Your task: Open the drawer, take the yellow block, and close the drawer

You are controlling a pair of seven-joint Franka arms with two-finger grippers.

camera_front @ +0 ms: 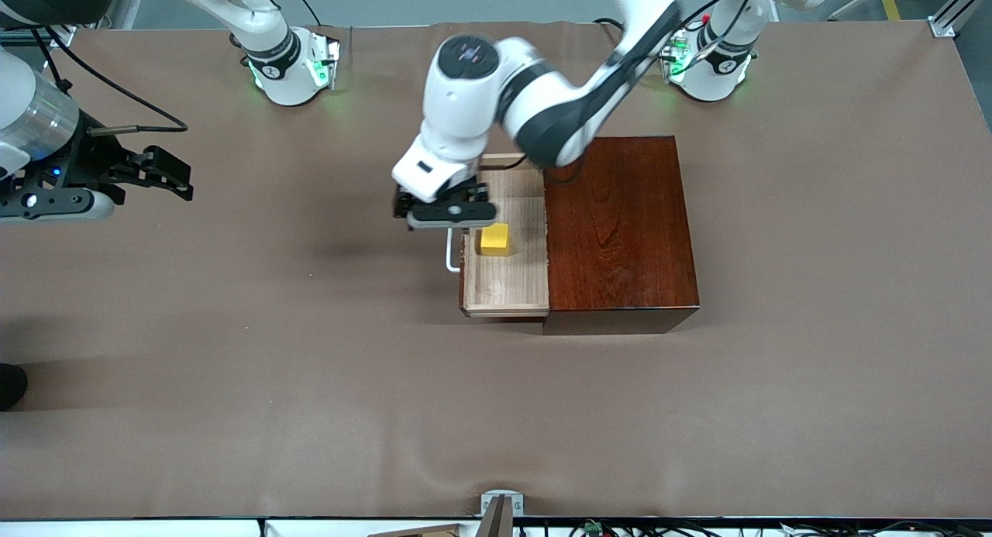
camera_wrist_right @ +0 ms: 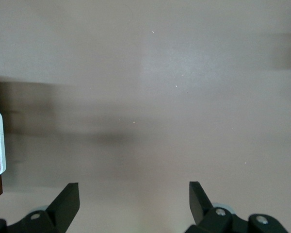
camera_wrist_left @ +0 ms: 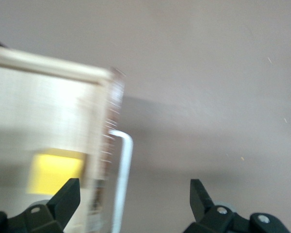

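With the pale-wood drawer (camera_front: 508, 277) pulled out of the glossy mahogany box (camera_front: 620, 231), I judge the small yellow cube (camera_front: 495, 239) inside light & rigid, best pinched across flat sides; left gripper (camera_front: 446, 211) spread empty over the white loop handle (camera_wrist_left: 123, 170), right gripper (camera_front: 167, 173) waits, also spread, over bare brown table (camera_front: 310, 382).

Drawer (camera_front: 505, 277) open; yellow block (camera_front: 494, 239) prob. upright inside.
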